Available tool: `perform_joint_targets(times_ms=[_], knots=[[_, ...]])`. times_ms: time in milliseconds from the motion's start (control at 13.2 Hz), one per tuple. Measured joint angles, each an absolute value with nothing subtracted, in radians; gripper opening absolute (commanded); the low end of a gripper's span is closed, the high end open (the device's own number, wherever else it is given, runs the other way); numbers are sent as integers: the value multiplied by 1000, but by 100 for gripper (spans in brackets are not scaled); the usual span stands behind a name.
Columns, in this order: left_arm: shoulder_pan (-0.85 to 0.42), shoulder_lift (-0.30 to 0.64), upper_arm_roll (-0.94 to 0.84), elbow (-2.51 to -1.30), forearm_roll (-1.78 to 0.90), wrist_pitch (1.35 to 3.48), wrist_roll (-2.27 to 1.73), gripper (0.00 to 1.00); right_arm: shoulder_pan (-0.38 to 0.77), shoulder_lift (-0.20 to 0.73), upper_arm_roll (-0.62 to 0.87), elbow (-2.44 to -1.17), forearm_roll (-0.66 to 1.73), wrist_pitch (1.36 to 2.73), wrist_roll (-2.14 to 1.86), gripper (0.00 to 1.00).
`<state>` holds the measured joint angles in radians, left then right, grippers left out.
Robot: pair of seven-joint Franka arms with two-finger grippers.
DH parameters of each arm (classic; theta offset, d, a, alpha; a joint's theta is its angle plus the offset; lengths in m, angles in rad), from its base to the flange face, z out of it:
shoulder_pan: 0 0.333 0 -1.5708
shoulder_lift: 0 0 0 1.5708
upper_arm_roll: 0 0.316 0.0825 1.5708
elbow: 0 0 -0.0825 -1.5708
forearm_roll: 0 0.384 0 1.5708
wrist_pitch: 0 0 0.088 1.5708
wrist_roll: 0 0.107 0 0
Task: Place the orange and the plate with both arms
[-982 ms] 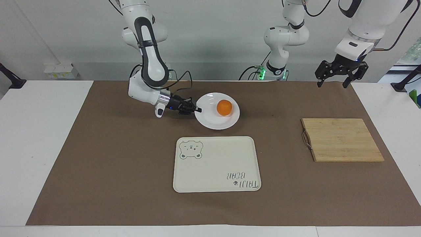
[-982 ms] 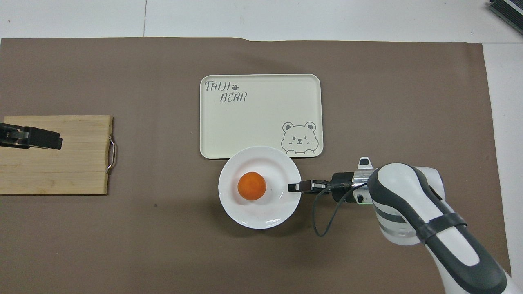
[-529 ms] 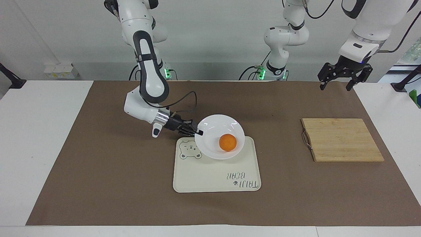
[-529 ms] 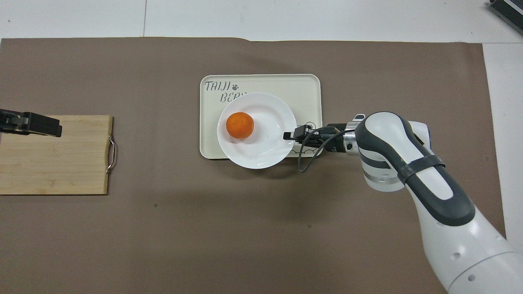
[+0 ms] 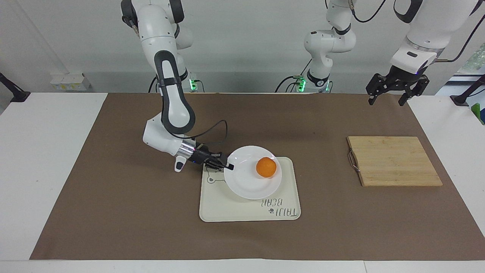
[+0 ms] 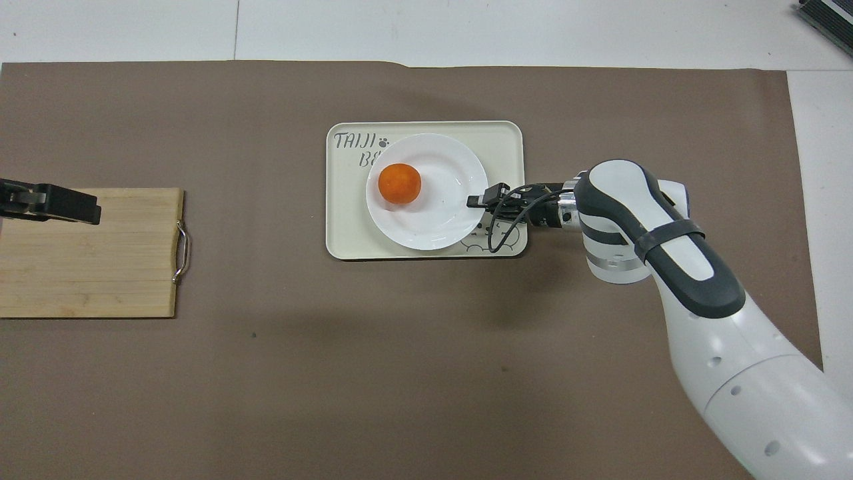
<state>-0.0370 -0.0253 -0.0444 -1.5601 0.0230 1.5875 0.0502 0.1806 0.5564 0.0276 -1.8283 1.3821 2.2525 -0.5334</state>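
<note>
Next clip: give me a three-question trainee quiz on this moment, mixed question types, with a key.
1. True or false: the orange lies on the cutting board.
2. Which hand grips the plate by its rim?
3. The plate is over the: A) tray B) bare table cover C) cutting board

Key:
1. False; it sits on the plate.
2. The right hand; the left hand waits, open, in the air.
3. A

The round white glossy plate [image 6: 426, 200] hides part of the lettering and the bear drawing on the cream rectangular tray [image 6: 346, 227]. At the overhead view's left edge, the black left gripper [image 6: 66, 207] and the bamboo cutting board [image 6: 93, 267] are cut off.
</note>
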Motion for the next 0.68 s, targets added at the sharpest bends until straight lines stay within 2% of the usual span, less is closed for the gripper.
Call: perform_joint_targets(times_ms=[453, 680], knots=[[-32, -25, -42, -1560, 23, 1586, 50, 100, 175, 521, 24, -1801, 1373, 2307, -534, 100], [-29, -25, -39, -1560, 23, 1586, 50, 100, 172, 467, 10, -1799, 1219, 2310, -537, 100]])
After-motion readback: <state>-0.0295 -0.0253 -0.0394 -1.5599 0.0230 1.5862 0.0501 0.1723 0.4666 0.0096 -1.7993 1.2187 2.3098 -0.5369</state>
